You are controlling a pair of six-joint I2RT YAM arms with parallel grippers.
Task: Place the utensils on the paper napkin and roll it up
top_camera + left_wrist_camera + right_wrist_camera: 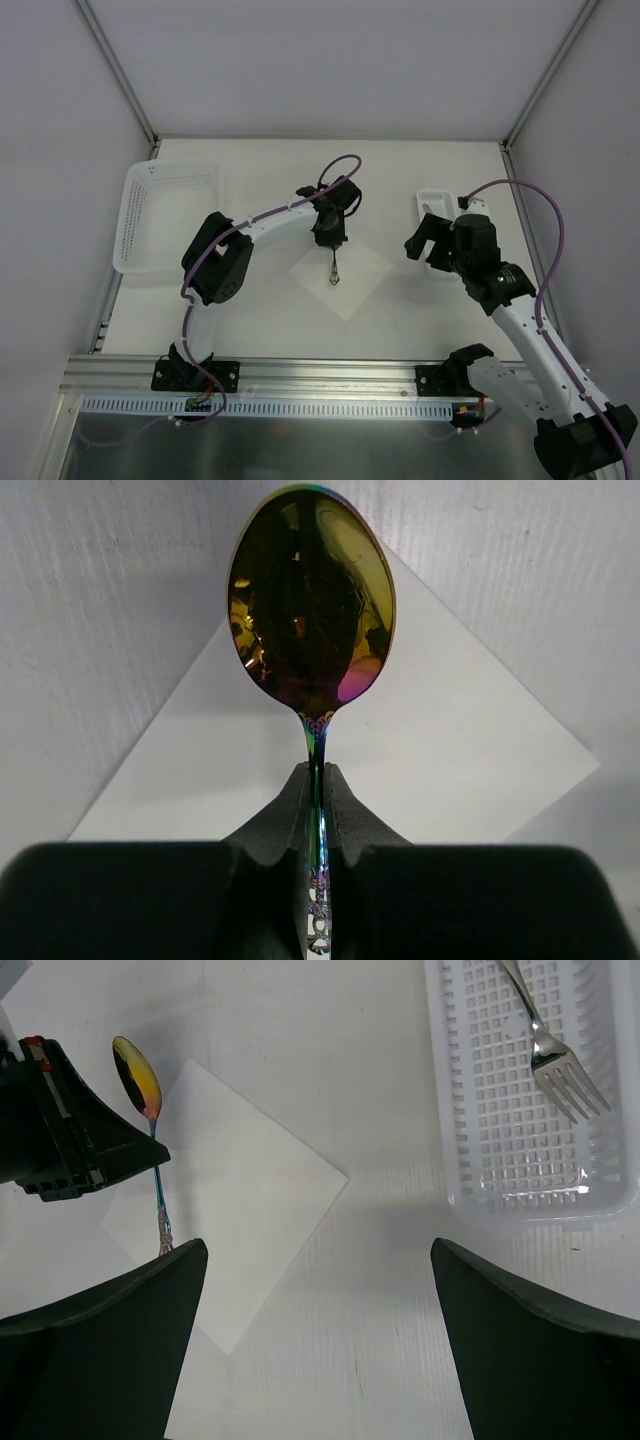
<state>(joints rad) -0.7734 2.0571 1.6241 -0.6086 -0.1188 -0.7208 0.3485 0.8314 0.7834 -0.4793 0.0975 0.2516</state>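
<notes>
one left pincer (318,777) tight on spoon (312,600)

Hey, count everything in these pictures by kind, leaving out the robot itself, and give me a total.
Spoon: 1
Fork: 1
Paper napkin: 1
White baskets: 2, one large, one small
Total: 5

spoon (312,600): bowl mirror gold with pink, green and violet sheen, handle blue-green with ornate relief | paper napkin (450,760): plain white | fork (560,1060): silver | basket (480,1110): white, square-hole grid | left gripper (318,810), right gripper (315,1250): matte black | cables (343,157): purple | bench (350,1020): off-white, faint ribbing
</notes>
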